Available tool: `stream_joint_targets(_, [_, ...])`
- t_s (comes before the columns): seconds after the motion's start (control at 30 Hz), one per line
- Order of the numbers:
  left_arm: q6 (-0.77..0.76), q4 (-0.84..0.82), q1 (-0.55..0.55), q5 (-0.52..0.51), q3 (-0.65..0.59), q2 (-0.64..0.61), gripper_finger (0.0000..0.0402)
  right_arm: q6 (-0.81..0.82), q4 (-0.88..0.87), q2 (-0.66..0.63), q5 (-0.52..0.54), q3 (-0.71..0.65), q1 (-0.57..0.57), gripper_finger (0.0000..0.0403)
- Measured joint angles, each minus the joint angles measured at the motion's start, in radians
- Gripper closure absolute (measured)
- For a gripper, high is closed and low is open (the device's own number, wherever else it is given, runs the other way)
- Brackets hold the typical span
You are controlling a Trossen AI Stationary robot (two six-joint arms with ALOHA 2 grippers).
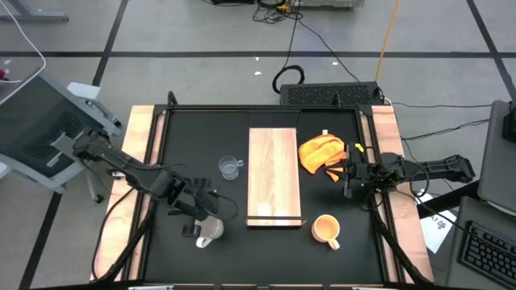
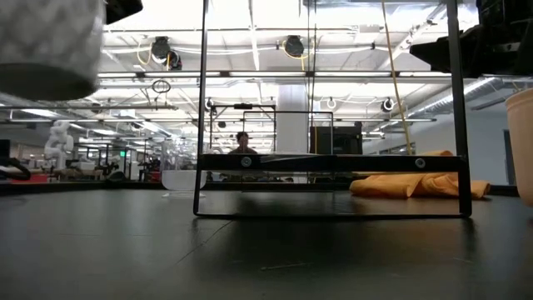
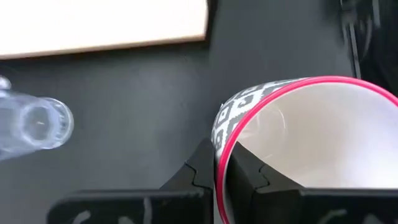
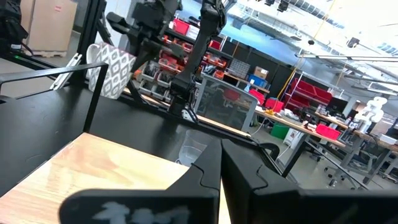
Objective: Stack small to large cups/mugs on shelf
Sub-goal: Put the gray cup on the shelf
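My left gripper (image 1: 200, 219) is shut on a white mug (image 1: 210, 230) with a grey pattern and a red rim, near the table's front left. The low view shows the mug (image 2: 42, 46) well above the tabletop. A clear glass cup (image 1: 230, 167) stands left of the long wooden board (image 1: 274, 173). An orange-yellow mug (image 1: 326, 229) stands on the table right of the board's near end. My right gripper (image 1: 347, 174) is shut and empty, beside the orange cloth (image 1: 321, 153) at the right. My left gripper holds the mug by its wall at the red rim (image 3: 219, 149), one finger (image 3: 245, 171) inside the mug and one (image 3: 198, 169) outside. The mug is lifted clear of the table and tilted, as the right wrist view (image 4: 115, 70) shows.
The board has a raised lip (image 1: 274, 221) at its near short end. The orange cloth lies bunched right of the board's far half. A black metal frame (image 1: 266, 109) runs around the tabletop. A person (image 2: 242, 143) shows far off in the room.
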Motion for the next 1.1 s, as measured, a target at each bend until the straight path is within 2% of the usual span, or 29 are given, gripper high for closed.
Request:
stream_joint_targets(0.37, [-0.083,0.024,0.096,0.002,-0.008,-0.012,0.0385,0.023,0.000,0.000,0.000,0.000,0.000,0.0403])
stream_joint_targets(0.87, [-0.016,0.005,0.198,-0.017,-0.008,-0.013,0.0385,0.022,0.000,0.000,0.000,0.000,0.000,0.0403])
stream_joint_targets(1.1, [0.083,0.020,0.273,-0.028,-0.001,-0.012,0.0384,0.023,0.000,0.000,0.000,0.000,0.000,0.0403])
